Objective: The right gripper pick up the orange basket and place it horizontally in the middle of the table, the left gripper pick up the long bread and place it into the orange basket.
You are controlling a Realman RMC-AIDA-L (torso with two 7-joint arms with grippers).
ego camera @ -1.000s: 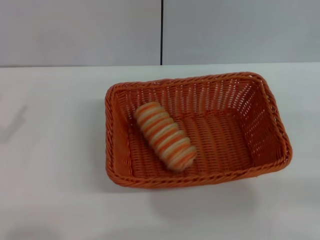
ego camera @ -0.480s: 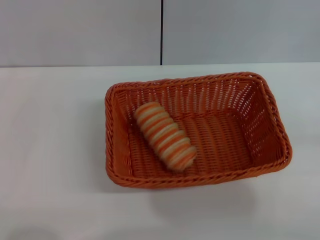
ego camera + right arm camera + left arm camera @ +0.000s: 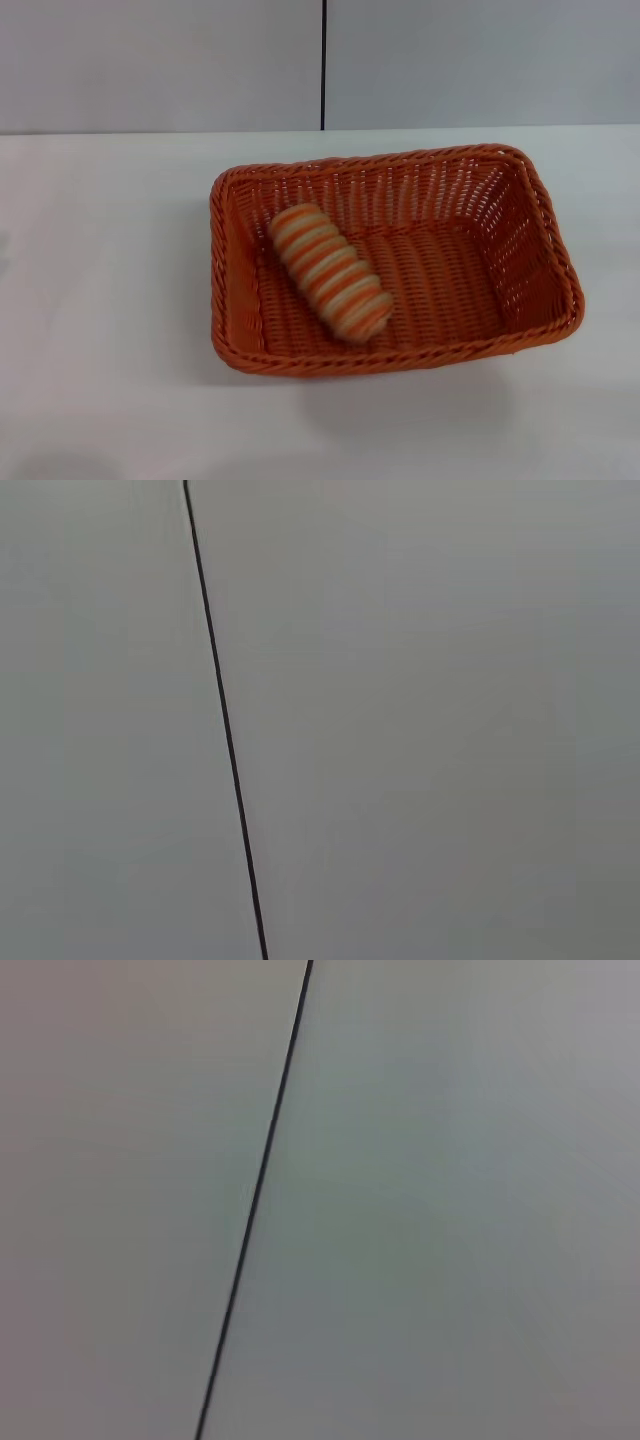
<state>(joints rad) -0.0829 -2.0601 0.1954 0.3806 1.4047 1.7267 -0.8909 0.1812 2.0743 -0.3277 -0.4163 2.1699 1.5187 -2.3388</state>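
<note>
head view: the white tabletop (image 3: 100, 300) fills most of the frame, w/ a grey wall (image 3: 160, 60) behind it split by a thin black vertical seam (image 3: 323, 65).

orange basket (image 3: 530, 240) sits on the tabletop near the middle, a bit toward the robot's right, long side running roughly left-right and turned slightly. rectangular, open-weave sloping sides, braided rim all round, woven floor visible inside. it rests flat, opening up.

long bread (image 3: 330, 272) lies inside the basket, on its floor in the left half, set diagonally: one end near the far-left inner corner, the other end toward the near wall. oblong, w/ alternating orange and cream stripes wrapping round it. its lower end looks close to the near wall; can't tell if it touches.

hands: neither the left hand nor the right hand shows in the head view, so can't tell whether either is spread or pressed together. left wrist view shows only the grey wall (image 3: 450, 1210) and the black seam (image 3: 255, 1200) running at a slant; right wrist view the same, wall (image 3: 450, 730) and seam (image 3: 225, 720) — both wrist cams face the wall, not the tabletop.
</note>
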